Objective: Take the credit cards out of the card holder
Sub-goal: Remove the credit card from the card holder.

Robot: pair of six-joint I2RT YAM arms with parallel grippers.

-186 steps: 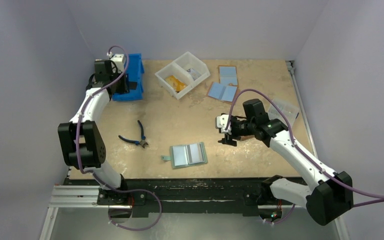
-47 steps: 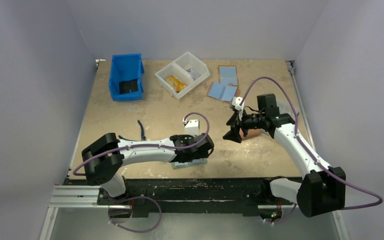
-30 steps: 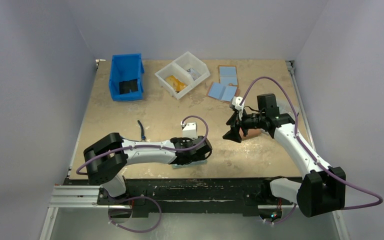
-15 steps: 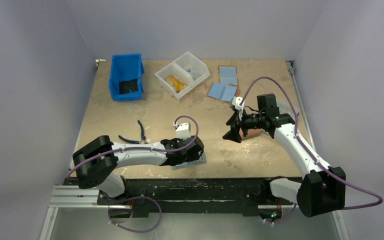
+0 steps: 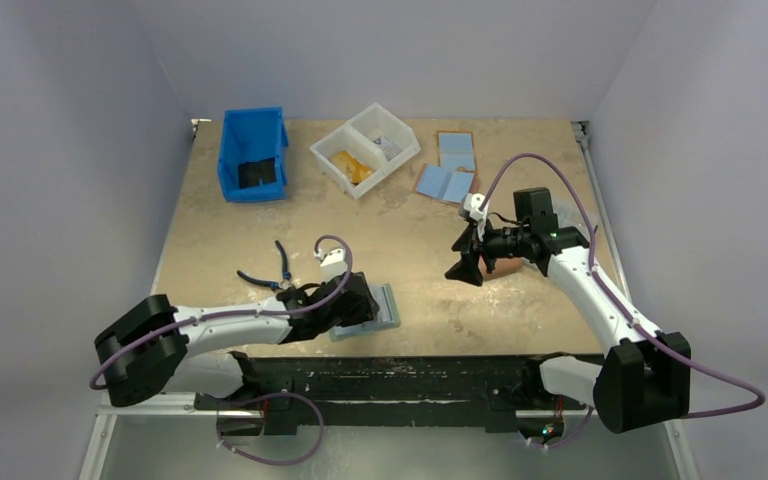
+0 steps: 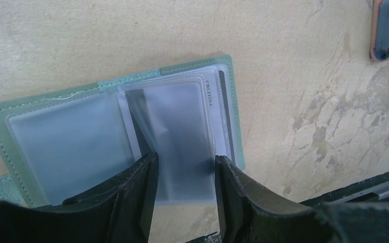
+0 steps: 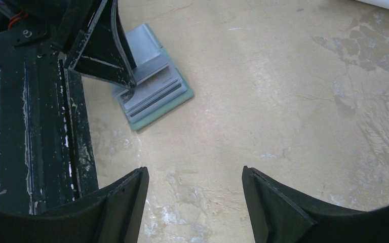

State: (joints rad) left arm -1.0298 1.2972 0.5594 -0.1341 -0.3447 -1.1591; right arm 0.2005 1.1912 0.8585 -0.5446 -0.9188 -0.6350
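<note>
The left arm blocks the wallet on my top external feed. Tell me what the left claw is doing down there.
Observer: On the left wrist view the card holder lies open. The left claw has a finger on each side of a frosted clear sheet that sticks out past the holder's edge. I cannot tell if it is a sleeve or a card.
Operator: Report any card inside.
Observer: The edge of a dark card shows in the sleeve stack beside that sheet.
Operator: Confirm the right claw is free.
Observer: On the right wrist view the right claw stands open, with only bare table between its fingers.
</note>
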